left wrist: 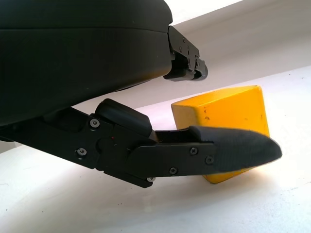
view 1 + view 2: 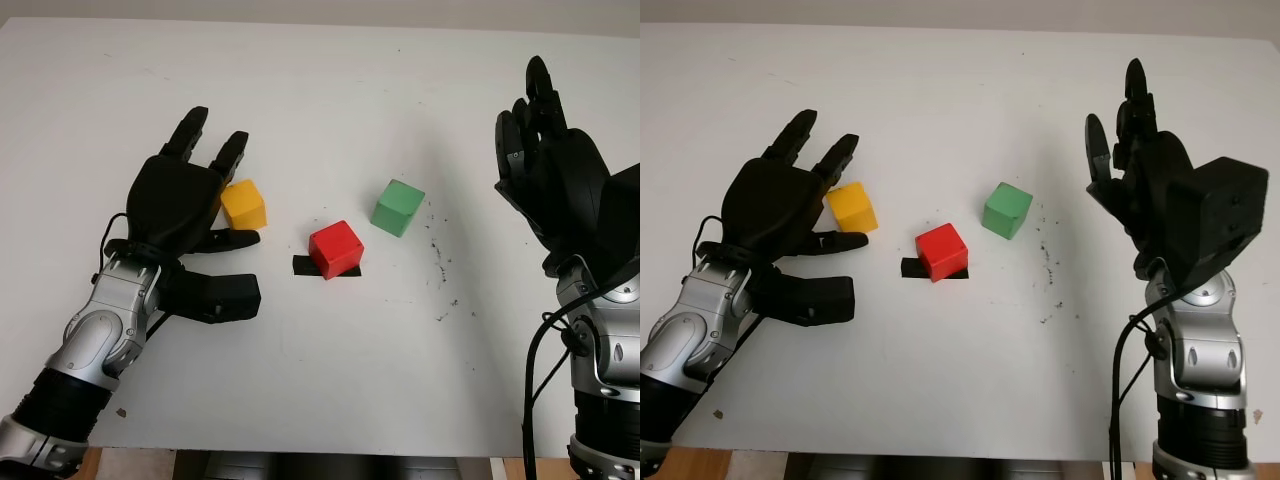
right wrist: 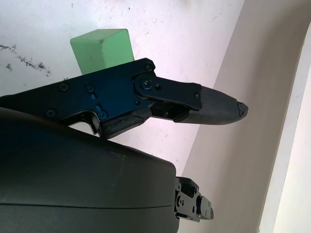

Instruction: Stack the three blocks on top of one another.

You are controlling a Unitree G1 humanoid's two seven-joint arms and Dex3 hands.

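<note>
My left robot hand (image 2: 190, 205) hovers open around the yellow block (image 2: 244, 204), not gripping it. My right robot hand (image 2: 1140, 170) is raised, open and empty. The red block (image 2: 335, 248) and green block (image 2: 398, 207) sit apart mid-table (image 2: 330, 90).

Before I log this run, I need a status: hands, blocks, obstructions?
Left hand open, around the yellow block, not gripping. Right hand open, raised at table's right. Red block on black tape, green block apart. Nothing stacked, nothing blocking.
</note>
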